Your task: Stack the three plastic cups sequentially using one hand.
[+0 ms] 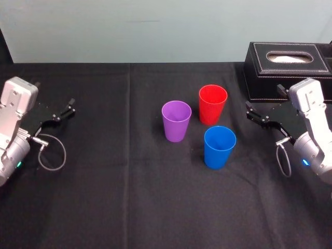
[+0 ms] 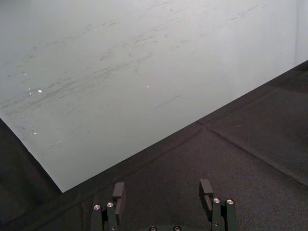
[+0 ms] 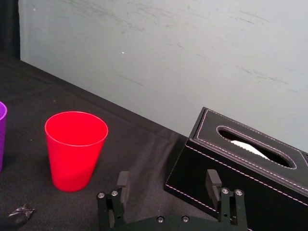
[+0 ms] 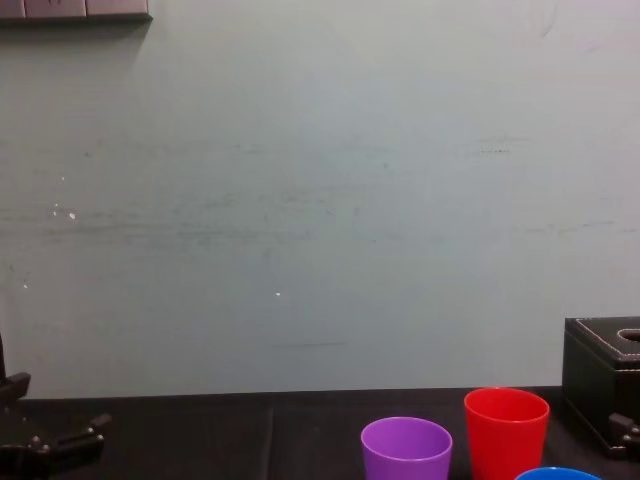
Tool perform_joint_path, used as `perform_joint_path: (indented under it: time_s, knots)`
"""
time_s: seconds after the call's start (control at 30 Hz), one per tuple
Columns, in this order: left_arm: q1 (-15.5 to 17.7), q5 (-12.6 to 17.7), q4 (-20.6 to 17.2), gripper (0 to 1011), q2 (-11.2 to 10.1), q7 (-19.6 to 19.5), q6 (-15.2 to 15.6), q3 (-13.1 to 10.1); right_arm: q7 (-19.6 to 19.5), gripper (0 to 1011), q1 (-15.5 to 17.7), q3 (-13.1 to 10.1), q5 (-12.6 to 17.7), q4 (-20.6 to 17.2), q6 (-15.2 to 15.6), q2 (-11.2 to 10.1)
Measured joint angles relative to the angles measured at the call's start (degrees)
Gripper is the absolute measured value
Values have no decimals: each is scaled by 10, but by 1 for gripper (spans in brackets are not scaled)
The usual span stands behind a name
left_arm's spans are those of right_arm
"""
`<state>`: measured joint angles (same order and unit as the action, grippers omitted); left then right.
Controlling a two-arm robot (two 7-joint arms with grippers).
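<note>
Nothing stacked yet: purple cup (image 1: 176,121), red cup (image 1: 212,105) and blue cup (image 1: 219,147) stand upright and apart mid-table on the black cloth (image 1: 129,197). The right gripper (image 1: 250,112) hovers near the red cup, fingers spread wide and empty. The left gripper (image 1: 69,107) sits parked far left, likewise spread and empty. Every stacking step is left.

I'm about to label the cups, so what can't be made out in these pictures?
Blue cup: chest view's bottom edge leaves just its rim.
Purple cup: right wrist view's edge cuts off nearly all of it.
Black box: cropped by the chest view's right edge.
Left gripper and right gripper, both open: wrist views' bottom edges cut their bases.
</note>
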<state>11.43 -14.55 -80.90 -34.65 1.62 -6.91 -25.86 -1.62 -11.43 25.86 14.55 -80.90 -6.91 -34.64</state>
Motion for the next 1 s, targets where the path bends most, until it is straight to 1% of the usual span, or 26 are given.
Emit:
perform_joint_path:
  time_s: [0.97,1.0]
  knots:
    - [0,0,0,1005,0,0,0,0,0,1003,0,0,0,0,0,0]
    - [0,0,0,1005,0,0,0,0,0,1003,2,-2,0,-4,1,0]
